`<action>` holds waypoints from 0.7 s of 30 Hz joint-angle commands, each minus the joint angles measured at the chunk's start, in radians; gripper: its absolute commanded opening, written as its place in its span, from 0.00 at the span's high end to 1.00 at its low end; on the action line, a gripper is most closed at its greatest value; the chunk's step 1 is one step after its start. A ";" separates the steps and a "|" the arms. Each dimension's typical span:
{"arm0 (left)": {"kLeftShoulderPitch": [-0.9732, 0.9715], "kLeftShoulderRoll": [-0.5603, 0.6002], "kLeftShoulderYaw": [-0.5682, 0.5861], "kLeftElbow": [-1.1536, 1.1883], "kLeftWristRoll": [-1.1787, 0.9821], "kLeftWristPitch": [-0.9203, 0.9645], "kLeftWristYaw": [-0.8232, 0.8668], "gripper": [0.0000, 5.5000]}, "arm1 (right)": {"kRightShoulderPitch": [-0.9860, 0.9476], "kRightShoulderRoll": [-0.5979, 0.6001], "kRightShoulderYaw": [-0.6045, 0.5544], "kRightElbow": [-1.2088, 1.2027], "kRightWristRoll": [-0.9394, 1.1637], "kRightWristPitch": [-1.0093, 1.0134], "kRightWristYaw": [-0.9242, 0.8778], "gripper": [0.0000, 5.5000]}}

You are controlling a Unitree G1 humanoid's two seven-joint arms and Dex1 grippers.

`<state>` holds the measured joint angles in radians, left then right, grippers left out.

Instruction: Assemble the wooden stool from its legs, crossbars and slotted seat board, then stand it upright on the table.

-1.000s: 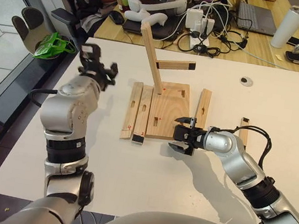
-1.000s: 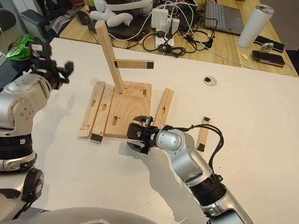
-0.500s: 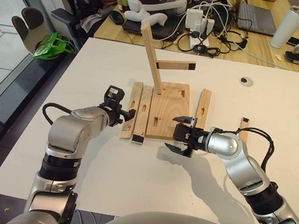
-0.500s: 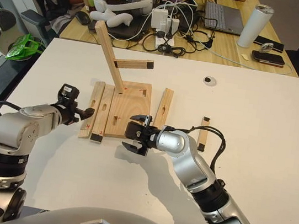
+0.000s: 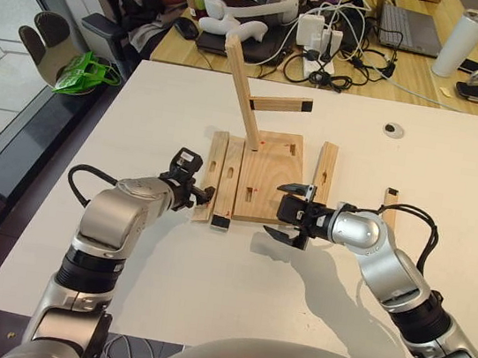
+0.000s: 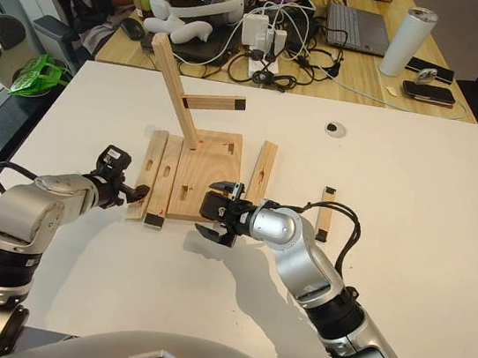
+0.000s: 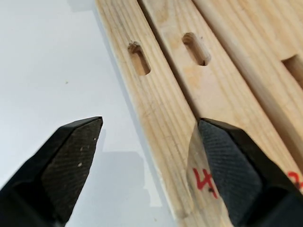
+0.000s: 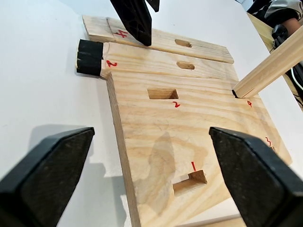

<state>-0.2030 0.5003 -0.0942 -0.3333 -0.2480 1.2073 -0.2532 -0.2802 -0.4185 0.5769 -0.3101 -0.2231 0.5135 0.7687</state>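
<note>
- Head views: white table (image 5: 453, 174). The seat board (image 5: 268, 176) lies flat mid-table, somewhat nearer the left edge than the right.
- An upright leg (image 5: 241, 90) stands tilted in a slot at the board's far left corner. A crossbar (image 5: 280, 105) juts from it toward the right edge.
- Flat, side by side, just beside the board's left side: outer leg (image 5: 211, 175) and inner leg (image 5: 229, 182), the latter with a black-capped near end. A fourth leg (image 5: 323, 173) lies flat just right of the board. A short crossbar (image 5: 389, 209) lies farther right, apart.
- The left gripper (image 5: 201, 193) sits low at the near end of the outer leg. The right gripper (image 5: 283, 212) is at the board's near right corner.
- Left wrist view: fingers spread wide, holding nothing. One pad is over bare table, the other over the legs by a red "4", so the outer leg's near end lies between them. Contact cannot be told. Oblong slots (image 7: 139, 57) show in both legs.
- Right wrist view: fingers wide apart and empty, with the board's near end between them. Two rectangular slots in the board are marked 1 and 2 in red.
</note>
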 commanded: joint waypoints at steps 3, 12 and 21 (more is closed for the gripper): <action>0.009 0.031 -0.032 -0.017 0.016 0.010 -0.019 0.32 | 0.006 0.002 -0.005 -0.012 -0.006 0.011 -0.018 0.18; 0.019 0.088 -0.037 0.016 0.056 -0.030 -0.039 0.32 | 0.012 0.004 -0.001 -0.010 -0.010 0.011 -0.029 0.18; 0.034 0.062 -0.031 0.024 0.049 -0.040 -0.041 0.32 | 0.001 0.002 0.000 0.004 -0.010 0.001 -0.022 0.18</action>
<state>-0.1794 0.5715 -0.1358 -0.3122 -0.2038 1.1663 -0.2903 -0.2745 -0.4108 0.5765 -0.3094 -0.2279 0.5159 0.7466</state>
